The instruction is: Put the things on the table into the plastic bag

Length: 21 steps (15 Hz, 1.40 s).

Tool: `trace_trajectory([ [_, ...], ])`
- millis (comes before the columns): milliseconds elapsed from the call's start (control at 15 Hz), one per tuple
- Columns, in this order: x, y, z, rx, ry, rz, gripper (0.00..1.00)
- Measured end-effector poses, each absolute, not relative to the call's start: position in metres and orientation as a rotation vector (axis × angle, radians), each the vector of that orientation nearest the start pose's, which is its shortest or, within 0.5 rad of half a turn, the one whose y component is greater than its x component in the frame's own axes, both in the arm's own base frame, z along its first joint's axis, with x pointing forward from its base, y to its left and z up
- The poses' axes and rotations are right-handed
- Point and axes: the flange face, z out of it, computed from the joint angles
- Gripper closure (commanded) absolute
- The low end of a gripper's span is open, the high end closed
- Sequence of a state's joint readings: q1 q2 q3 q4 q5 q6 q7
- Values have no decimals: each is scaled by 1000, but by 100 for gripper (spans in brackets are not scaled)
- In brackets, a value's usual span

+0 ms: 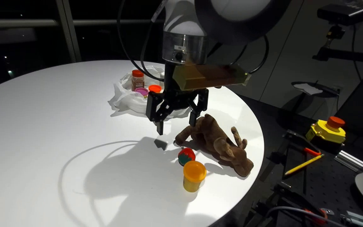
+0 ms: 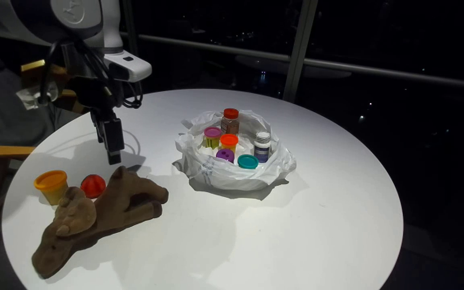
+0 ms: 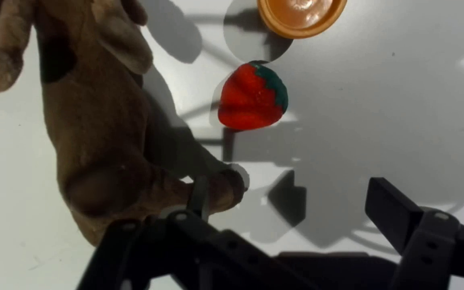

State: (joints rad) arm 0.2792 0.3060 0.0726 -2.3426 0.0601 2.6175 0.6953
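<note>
Nearest, at lower left in an exterior view: brown plush animal [image 2: 109, 207], on the white table [image 2: 316, 233], with snout toward the lower left corner, legs to the right, long axis slanting upward to the right. Just behind: orange cup [image 2: 51, 187], upright, lid uppermost; beside that, strawberry-shaped red ball [image 2: 93, 186], in the wrist view with green cap toward the upper right and red end toward the lower left. Above, mid-frame in an exterior view: gripper [image 1: 176, 127], pointing down, with fingers spread wide apart and table surface showing between; in the wrist view, one finger across a plush leg, contact impossible to tell. At upper left in an exterior view, on the robot arm [image 2: 34, 20]: round emblem [image 2: 72, 11], too faint to read. Beyond, at centre: plastic bag [image 2: 232, 181], mouth up, with small bluish print, illegible. Inside, front to back: teal-lidded jar [image 2: 248, 162], purple-lidded jar [image 2: 225, 155], white bottle [image 2: 261, 150], upright, with dark blue label, orange-lidded cup [image 2: 228, 141], pink-lidded cup [image 2: 212, 137], red-lidded jar [image 2: 230, 123], upright, labelled; lettering too small to read.
</note>
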Motion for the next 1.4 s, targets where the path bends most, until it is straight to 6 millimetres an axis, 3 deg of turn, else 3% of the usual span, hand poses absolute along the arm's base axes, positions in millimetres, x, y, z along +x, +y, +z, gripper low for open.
trace_trajectory([
  [733, 450, 183, 179, -3032, 661, 203, 0],
  [1400, 452, 163, 157, -2962, 712, 300, 0],
])
